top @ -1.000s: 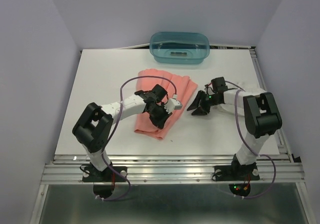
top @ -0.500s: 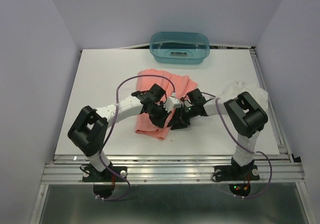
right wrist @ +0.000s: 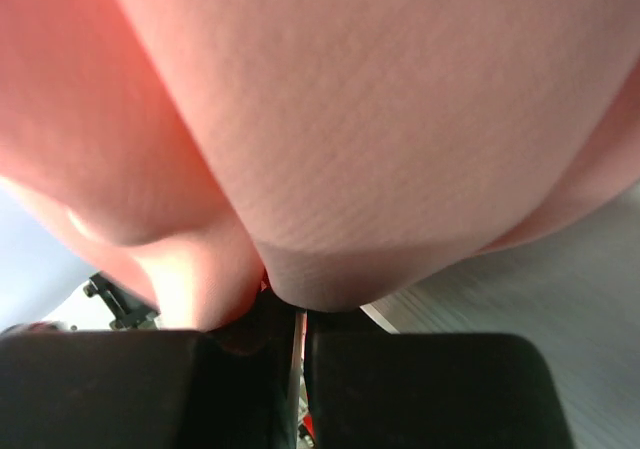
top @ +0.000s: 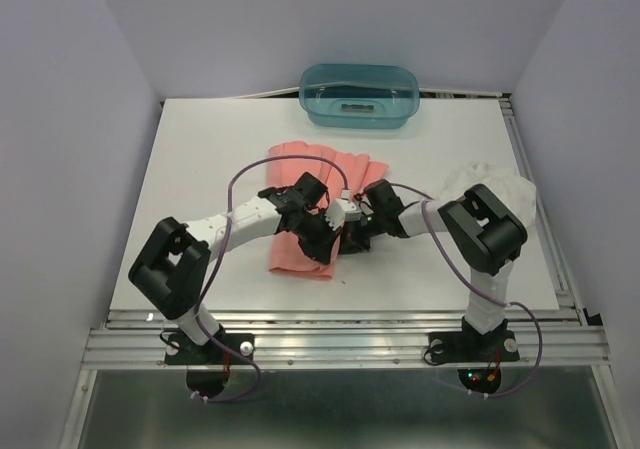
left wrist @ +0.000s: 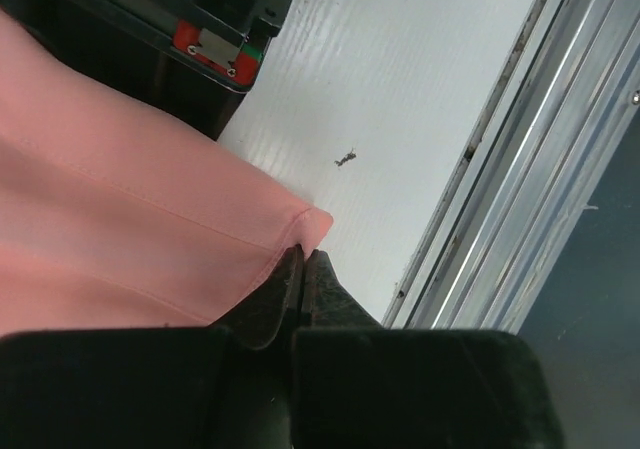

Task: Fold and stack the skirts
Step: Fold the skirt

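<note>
Salmon cloth, soft and likely limp and light: the pink skirt lies beneath both pincers. The left pincer is pressed together on its hem corner; the right pincer pinches a fold bulging over its tips. Hemmed edges should hold best.

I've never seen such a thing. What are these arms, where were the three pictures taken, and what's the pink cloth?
These are two robot arms bolted to the edge of a table. One picture looks down from above; the other two come from a camera on each wrist, showing its own claw up close. On the table lie a pink skirt, a white skirt at the right and a teal tub at the back. The left claw pinches a corner of the pink skirt; the right claw is shut on that skirt too.
</note>
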Controlling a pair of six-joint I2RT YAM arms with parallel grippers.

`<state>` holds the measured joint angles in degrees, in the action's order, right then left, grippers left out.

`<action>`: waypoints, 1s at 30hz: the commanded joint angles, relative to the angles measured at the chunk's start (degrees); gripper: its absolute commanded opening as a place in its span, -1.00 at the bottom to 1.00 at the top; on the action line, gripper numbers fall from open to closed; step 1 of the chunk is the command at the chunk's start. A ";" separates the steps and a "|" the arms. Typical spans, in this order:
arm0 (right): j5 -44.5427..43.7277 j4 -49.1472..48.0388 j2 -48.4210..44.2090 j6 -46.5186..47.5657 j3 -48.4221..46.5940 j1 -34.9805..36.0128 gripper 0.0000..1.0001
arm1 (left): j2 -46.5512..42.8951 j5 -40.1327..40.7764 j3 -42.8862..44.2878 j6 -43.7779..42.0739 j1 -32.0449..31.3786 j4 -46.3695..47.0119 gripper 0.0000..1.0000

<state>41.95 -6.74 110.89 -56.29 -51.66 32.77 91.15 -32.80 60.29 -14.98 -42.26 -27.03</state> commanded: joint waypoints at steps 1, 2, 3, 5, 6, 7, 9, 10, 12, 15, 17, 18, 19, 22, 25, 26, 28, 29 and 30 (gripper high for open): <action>-4.33 3.05 1.53 -4.97 2.44 0.62 -0.99 | 4.36 -4.04 -2.46 1.80 -0.37 0.57 -1.00; -4.69 3.23 1.09 -4.88 2.70 0.62 -0.99 | 5.43 -3.86 -2.55 1.80 -0.37 0.66 -1.00; -4.95 3.84 0.56 -5.05 3.05 0.62 -0.97 | 6.39 -3.77 -2.72 1.71 -0.37 0.75 -1.00; -5.65 4.54 -0.58 -5.23 3.41 0.10 -0.81 | 8.33 -3.85 -2.90 2.24 -0.37 1.18 -1.00; -5.57 4.89 -0.76 -4.97 3.41 0.10 -0.75 | 8.95 -3.77 -2.90 2.59 -0.37 1.71 -1.00; -5.31 6.12 -0.76 -4.71 2.80 0.10 -0.66 | 10.61 -3.42 -2.73 3.20 -0.37 1.71 -1.00; -5.22 10.83 -1.11 -1.20 1.92 -1.39 -0.32 | 13.07 -2.80 -2.37 3.29 0.16 1.36 -1.00; -6.26 13.74 -1.72 2.81 0.17 -3.22 -0.24 | 13.52 -2.80 -2.46 3.38 1.29 1.28 -1.00; -8.54 23.55 -2.52 7.73 -1.76 -6.11 -0.24 | 14.05 -3.32 -2.98 3.47 2.78 1.19 -1.00; -12.33 31.68 -3.83 16.35 -5.54 -11.66 -0.27 | 13.88 -3.06 -3.86 2.95 4.37 0.84 -1.00; -13.64 35.12 -4.89 20.33 -7.66 -17.11 -0.29 | 13.61 -2.98 -3.78 2.68 4.47 0.48 -1.00; -14.26 35.83 -5.85 24.17 -8.97 -18.61 -0.28 | 13.44 -3.06 -3.69 2.59 4.38 0.40 -1.00; -14.27 35.75 -6.21 25.87 -12.03 -19.93 -0.28 | 13.26 -3.06 -3.60 2.50 4.47 0.40 -1.00; -13.40 35.57 -4.82 29.75 -22.12 -23.19 -0.27 | 13.17 -2.54 -3.78 2.24 4.38 0.31 -1.00; -11.47 33.65 -1.14 28.44 -32.93 -23.19 -0.19 | 12.91 -2.10 -3.96 2.33 4.29 0.75 -1.00; -11.02 32.85 -0.07 27.47 -35.33 -23.19 -0.19 | 12.91 -2.10 -3.78 2.33 4.29 0.66 -1.00; -10.58 29.44 2.82 23.87 -39.11 -23.19 -0.18 | 12.82 -2.10 -3.34 2.33 4.29 0.40 -1.00; -10.93 28.20 3.80 22.90 -41.83 -23.19 -0.15 | 12.73 -2.01 -3.34 2.33 4.20 0.40 -1.00; -11.36 26.80 4.76 21.94 -43.25 -23.19 -0.04 | 12.65 -2.01 -3.51 2.33 4.29 0.57 -1.00</action>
<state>30.63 25.06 112.14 -31.79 -88.38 8.88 103.00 -41.21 58.52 -10.98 -38.15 -23.99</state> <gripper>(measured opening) 0.422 0.041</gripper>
